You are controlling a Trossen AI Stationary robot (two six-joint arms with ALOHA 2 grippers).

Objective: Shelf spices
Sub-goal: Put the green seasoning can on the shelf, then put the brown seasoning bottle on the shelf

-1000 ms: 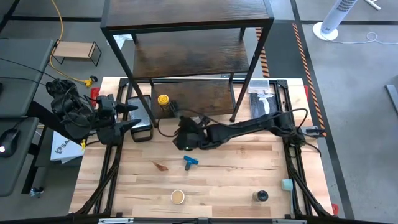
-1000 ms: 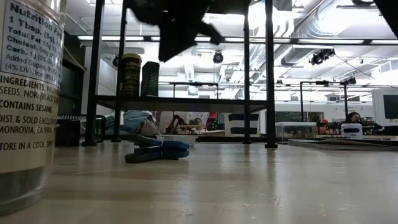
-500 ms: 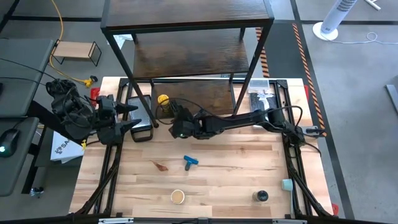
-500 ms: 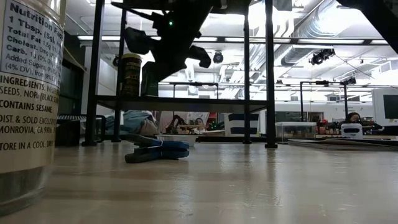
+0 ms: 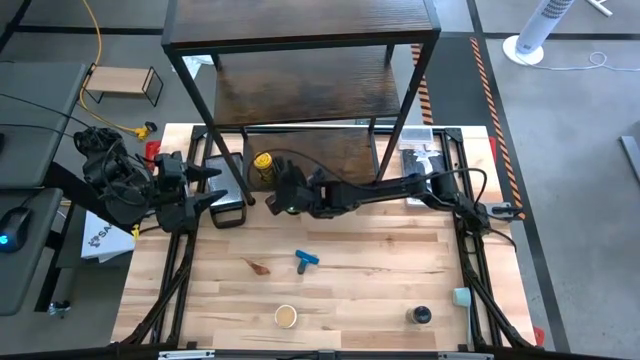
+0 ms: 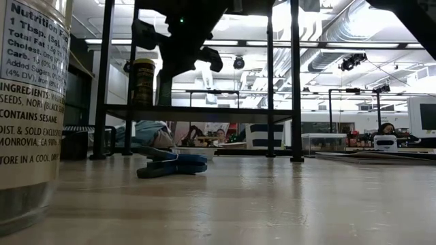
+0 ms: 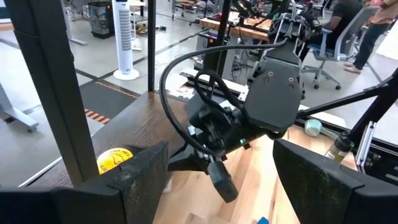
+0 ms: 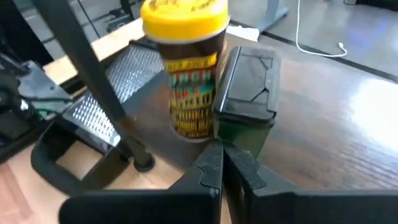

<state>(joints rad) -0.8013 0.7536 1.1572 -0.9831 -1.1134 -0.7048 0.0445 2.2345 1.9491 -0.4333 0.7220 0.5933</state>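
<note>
- Right wrist view, nearest first: my right gripper [image 8: 221, 163] has its fingers pressed together, nothing between them, tips just short of the small dark grey box [image 8: 247, 87].
- Box stands upright on the shelf [image 8: 336, 130] bottom board, touching or just beside the yellow-lidded jar [image 8: 186, 68]; jar upright too.
- Left of the jar a black shelf leg, then a dark mesh tray [image 8: 106, 99] on the table.
- High view: right gripper [image 5: 287, 196] at the shelf's front edge, arm stretched across from the right side.
- Left gripper [image 5: 212, 186] waits at the table's left edge, fingers spread wide, holding nothing.
- Table [image 5: 380, 290] in front: reddish-brown packet [image 5: 258, 267], blue T-shaped piece [image 5: 305, 261], tan-lidded jar [image 5: 286, 317], black-lidded jar [image 5: 420, 316], all well apart, none on the shelf.
- Low view: a labelled jar [image 6: 30, 102] fills the near left; blue piece lies flat beyond it; yellow-lidded jar sits on the low board behind.
</note>
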